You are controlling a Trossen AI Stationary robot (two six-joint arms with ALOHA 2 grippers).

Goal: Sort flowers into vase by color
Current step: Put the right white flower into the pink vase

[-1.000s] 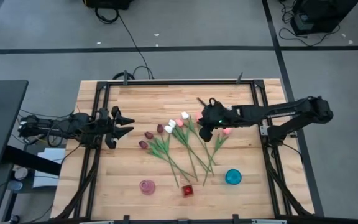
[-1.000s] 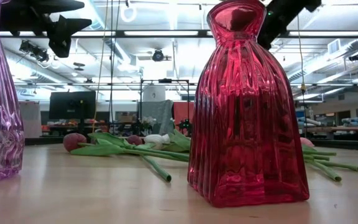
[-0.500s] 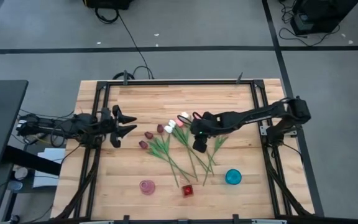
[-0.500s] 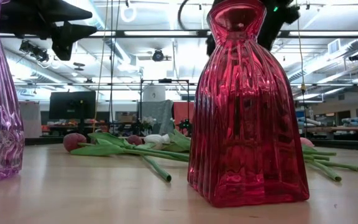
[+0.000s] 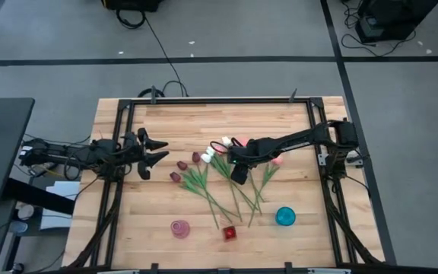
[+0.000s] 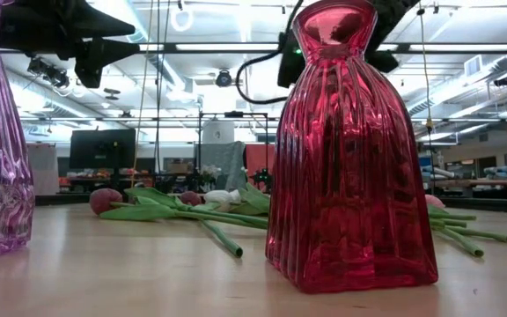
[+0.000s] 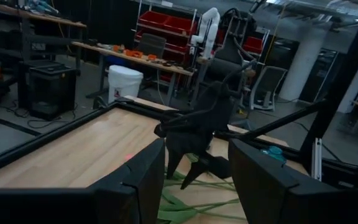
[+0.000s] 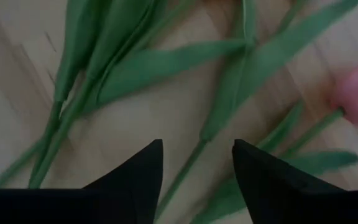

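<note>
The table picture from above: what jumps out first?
A loose pile of artificial tulips with green stems lies mid-table, white, pink and maroon heads fanned out. The right hand hangs open just over their stems. Along the near edge stand three small glass vases: pink, red and teal.

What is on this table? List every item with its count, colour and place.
table: one, light wood with a black frame.
flowers: about nine, green stems with white, pink or maroon heads, lying loose mid-table.
purple vase: one, near edge, left of the red one.
red vase: one, near edge, middle.
teal vase: one, near edge, right.
left pincer: one, dark, open, above the table's left part, clear of the flowers.
right pincer: one, dark, open, over the flower stems.
</note>
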